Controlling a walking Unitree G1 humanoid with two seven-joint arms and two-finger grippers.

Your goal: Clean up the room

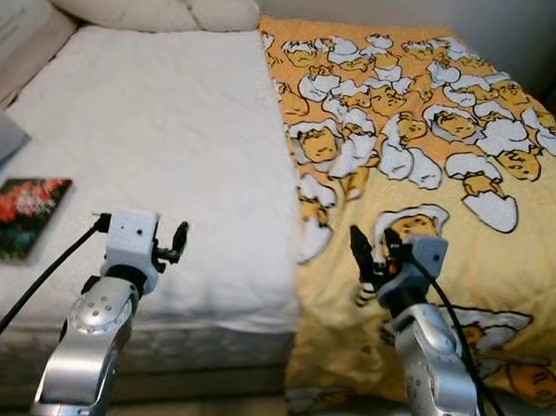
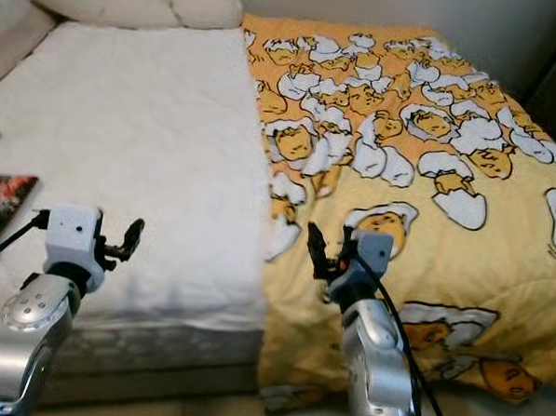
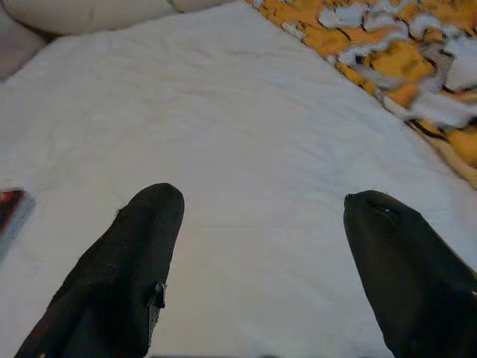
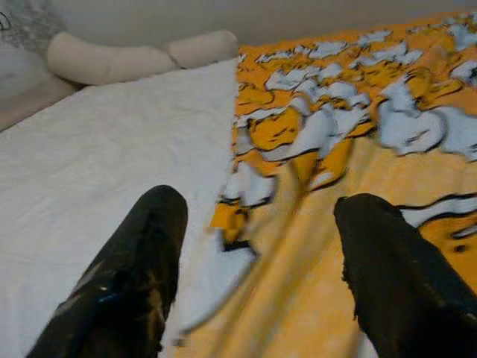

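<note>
- Left eye view: a bed [image 1: 160, 137] with a white sheet is seen ahead; its right half is covered by a yellow blanket [image 1: 430, 151] printed with egg figures. A long cream pillow [image 1: 144, 5] lies at the head. A book [image 1: 21, 215] with a red flower cover rests near the bed's left edge.
- Right eye view: the left gripper [image 2: 127, 237] is held over the sheet's near edge, the right gripper [image 2: 327, 252] over the blanket's inner edge. Nothing is held by either.
- Left wrist view: the jaws are seen wide apart above bare white sheet; the book's corner is caught at the frame edge.
- Right wrist view: the jaws are spread wide, straddling the blanket's folded-back edge.
</note>
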